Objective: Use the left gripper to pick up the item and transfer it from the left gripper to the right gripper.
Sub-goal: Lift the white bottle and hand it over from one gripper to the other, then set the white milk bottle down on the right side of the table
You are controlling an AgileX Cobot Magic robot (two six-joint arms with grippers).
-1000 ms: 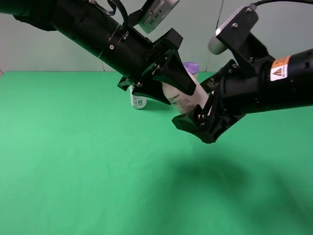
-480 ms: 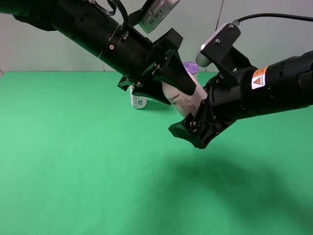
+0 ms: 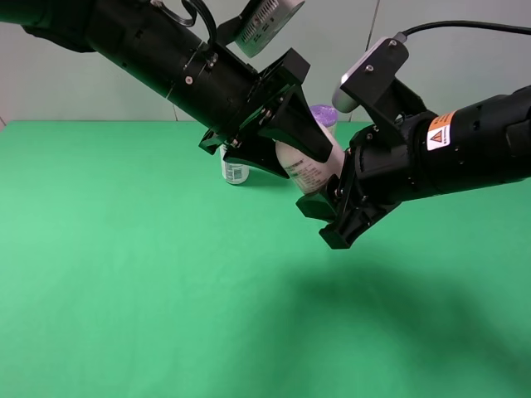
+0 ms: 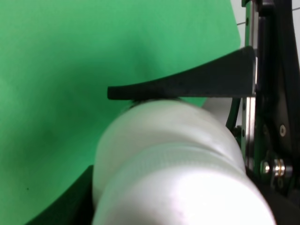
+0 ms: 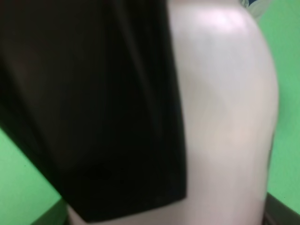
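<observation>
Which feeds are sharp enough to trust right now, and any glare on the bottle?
Exterior high: sharp and evenly lit, with a soft shadow on the green table under the arms. Left wrist: the bottle is too close, blurred and washed out by glare; the black finger beside it is crisper. Right wrist: badly blurred throughout, the bottle only a pale smear.

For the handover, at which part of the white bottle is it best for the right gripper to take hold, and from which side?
Its free labelled end, coming from the right side. The white bottle hangs tilted in the air with the left gripper clamped nearer its cap, so only the labelled end is clear of it. The right gripper grips there.
</observation>
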